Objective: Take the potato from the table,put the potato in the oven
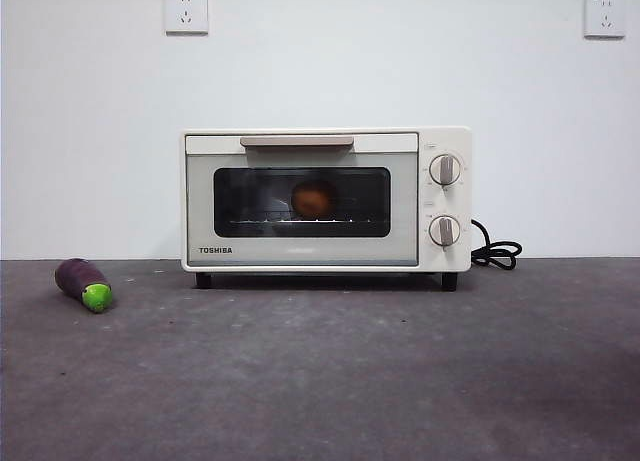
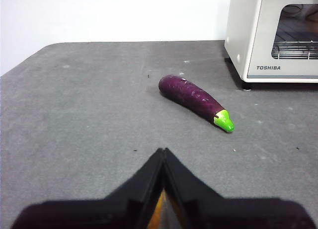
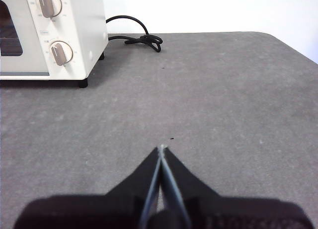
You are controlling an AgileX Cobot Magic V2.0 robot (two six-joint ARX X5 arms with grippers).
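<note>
Behind the dark glass door of the oven (image 1: pixel 326 200), the potato (image 1: pixel 314 198) rests on the wire rack, at mid-width of the window. Oven door is closed, bar handle at top, two knobs at one end; unit stands toward the table's (image 1: pixel 320 381) rear edge, near the wall. Black cord (image 1: pixel 496 251) lies coiled on the table beside the knob end. Eggplant (image 1: pixel 84 284) lies on the table well apart from the oven's other end. Left gripper (image 2: pixel 163 150): jaws pressed together, empty, above bare table near the eggplant. Right gripper (image 3: pixel 161 148): jaws pressed together, empty, above bare table on the knob side.
</note>
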